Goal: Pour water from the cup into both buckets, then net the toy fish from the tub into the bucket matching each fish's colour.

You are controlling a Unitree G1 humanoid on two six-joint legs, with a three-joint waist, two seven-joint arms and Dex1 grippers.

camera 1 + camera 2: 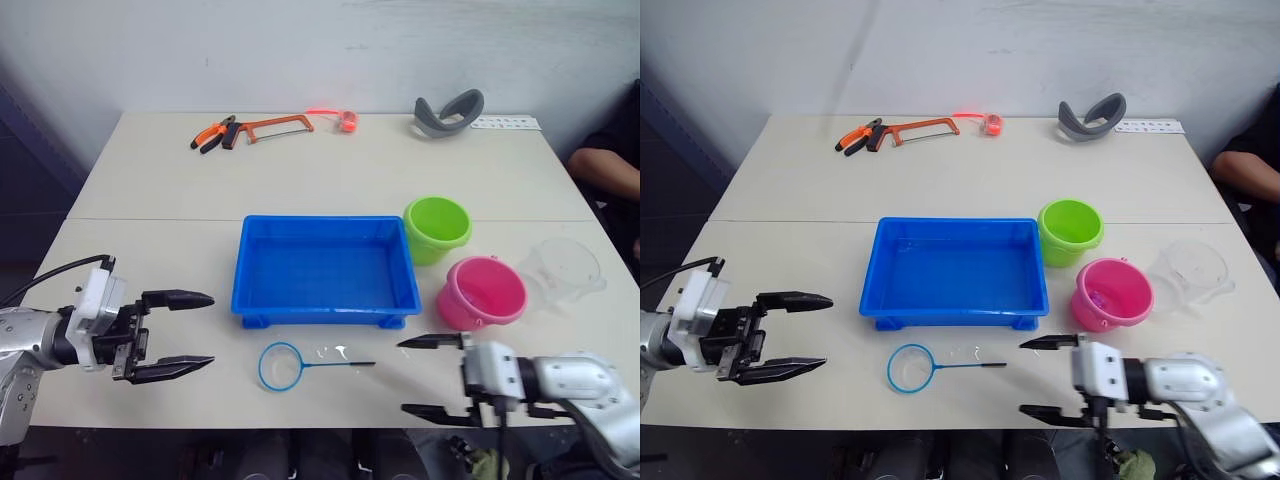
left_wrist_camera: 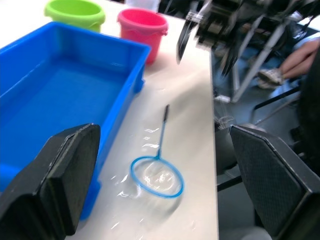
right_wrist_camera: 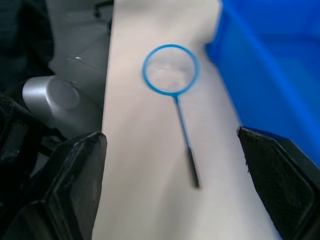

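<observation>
The tub (image 1: 325,268) sits mid-table (image 1: 160,180) and serves as the landmark; no fish can be made out in it. Just in front of its near wall lies the net (image 1: 282,366), flat on the table, hoop toward the tub's left half and handle running right, with small wet patches around it. Touching the tub's far right corner stands the green bucket (image 1: 437,228); the pink bucket (image 1: 483,292) stands just right of the tub's near right corner, with something small and purplish inside. The cup (image 1: 561,268) stands upright right of the pink bucket. The left gripper (image 1: 178,333) hovers left of the tub's near corner, fingers spread wide and holding nothing. The right gripper (image 1: 432,376) hovers in front of the tub's right corner, beyond the net's handle tip, also wide apart and holding nothing. Behind the tub, well apart, lie pliers (image 1: 213,134), a hacksaw (image 1: 272,127) and a grey headset (image 1: 449,112).
</observation>
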